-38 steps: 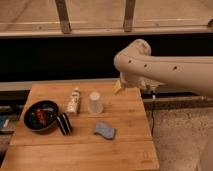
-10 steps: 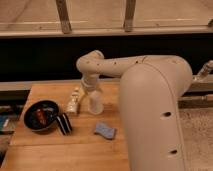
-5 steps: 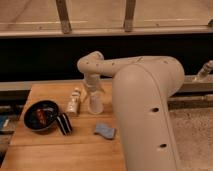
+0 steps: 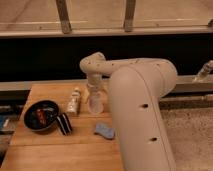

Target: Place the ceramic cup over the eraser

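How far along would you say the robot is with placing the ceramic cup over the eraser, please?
Done: only the approach; the gripper sits open at the ceramic cup. In hand: the grasp, with the cup standing on the table beside the white tube. Left: grip and lift the cup, carry it to the eraser next to the black pan, and lower it over the eraser, which lies uncovered.
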`<state>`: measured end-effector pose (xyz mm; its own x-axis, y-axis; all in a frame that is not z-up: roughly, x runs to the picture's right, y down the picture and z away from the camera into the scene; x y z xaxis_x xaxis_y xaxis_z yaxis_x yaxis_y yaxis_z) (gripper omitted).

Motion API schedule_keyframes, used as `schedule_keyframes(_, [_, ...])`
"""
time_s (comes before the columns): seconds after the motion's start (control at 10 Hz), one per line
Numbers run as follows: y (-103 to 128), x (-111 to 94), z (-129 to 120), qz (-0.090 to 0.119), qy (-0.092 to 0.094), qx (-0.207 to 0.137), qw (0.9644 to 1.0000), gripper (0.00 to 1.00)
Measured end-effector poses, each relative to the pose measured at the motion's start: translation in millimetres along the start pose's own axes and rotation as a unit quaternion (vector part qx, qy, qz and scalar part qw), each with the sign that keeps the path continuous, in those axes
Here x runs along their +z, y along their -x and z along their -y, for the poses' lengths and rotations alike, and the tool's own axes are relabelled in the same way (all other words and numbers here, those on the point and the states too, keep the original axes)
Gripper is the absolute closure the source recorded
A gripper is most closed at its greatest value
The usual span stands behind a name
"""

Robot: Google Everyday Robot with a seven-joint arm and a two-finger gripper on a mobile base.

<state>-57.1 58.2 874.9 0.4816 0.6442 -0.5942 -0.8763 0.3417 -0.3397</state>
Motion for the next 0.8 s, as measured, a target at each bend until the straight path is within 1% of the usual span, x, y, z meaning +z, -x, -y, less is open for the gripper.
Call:
schedule_keyframes(0.2, [-0.2, 5.8, -1.4, -0.009, 0.007, 0.005, 0.9999, 0.2])
schedule_keyframes(0.3, [-2.0, 5.3, -0.9, -0.009, 0.009, 0.009, 0.9999, 0.22])
schedule_keyframes(0.4, [-4.9, 3.3, -0.6, -0.008, 0.01, 0.014, 0.9998, 0.29])
schedule_keyframes(0.6, [-8.8, -0.6, -7.9, -0.007, 0.007, 0.015, 0.9998, 0.5])
schedule_keyframes(0.8, [-10.3, -0.8, -14.2, -0.009, 0.006, 0.013, 0.9999, 0.67])
